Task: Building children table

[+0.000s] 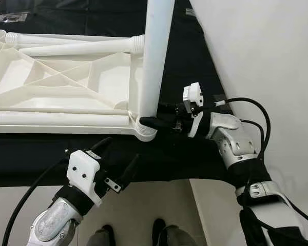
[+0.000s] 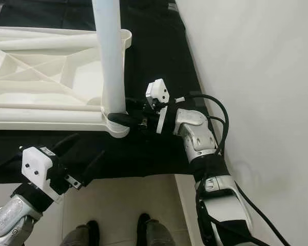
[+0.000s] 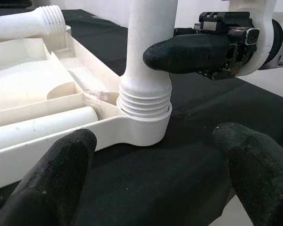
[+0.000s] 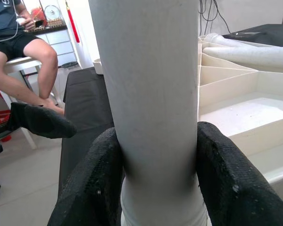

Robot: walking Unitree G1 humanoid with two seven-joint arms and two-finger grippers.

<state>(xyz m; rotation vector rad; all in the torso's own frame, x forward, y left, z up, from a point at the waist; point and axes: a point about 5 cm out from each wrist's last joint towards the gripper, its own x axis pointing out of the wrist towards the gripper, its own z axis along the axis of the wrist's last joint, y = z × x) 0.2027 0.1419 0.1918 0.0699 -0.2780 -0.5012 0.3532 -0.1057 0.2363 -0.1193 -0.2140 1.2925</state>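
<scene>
Left eye view: we see the white plastic table top [image 1: 61,87] lying upside down on a black cloth [image 1: 169,154], filling the upper left of the frame, ribbed underside up. One white table leg [image 1: 155,56] stands upright in the corner socket [image 1: 146,130] at centre frame, its threaded end seated in the socket collar. Our right gripper [image 1: 146,122] comes in from the right of centre and is clamped on that leg just above the socket; in the right wrist view both black fingers [image 4: 96,188] press on opposite sides of the leg, touching it, no gap visible. Two more loose legs [image 1: 77,48] lie flat across the upturned table top, at upper left of the frame, and another loose leg [image 1: 56,119] lies along its near edge. Our left gripper [image 1: 118,164] sits at lower left of centre, below the table edge and near the socket but apart from it, fingers spread wide and holding nothing; in the left wrist view its fingertips [image 3: 61,165] frame the socket from a distance with bare cloth between. White wall [image 1: 267,51] takes the right side of the frame. Right wrist view also shows a seated person [image 4: 23,52] at upper left, beyond the cloth.
</scene>
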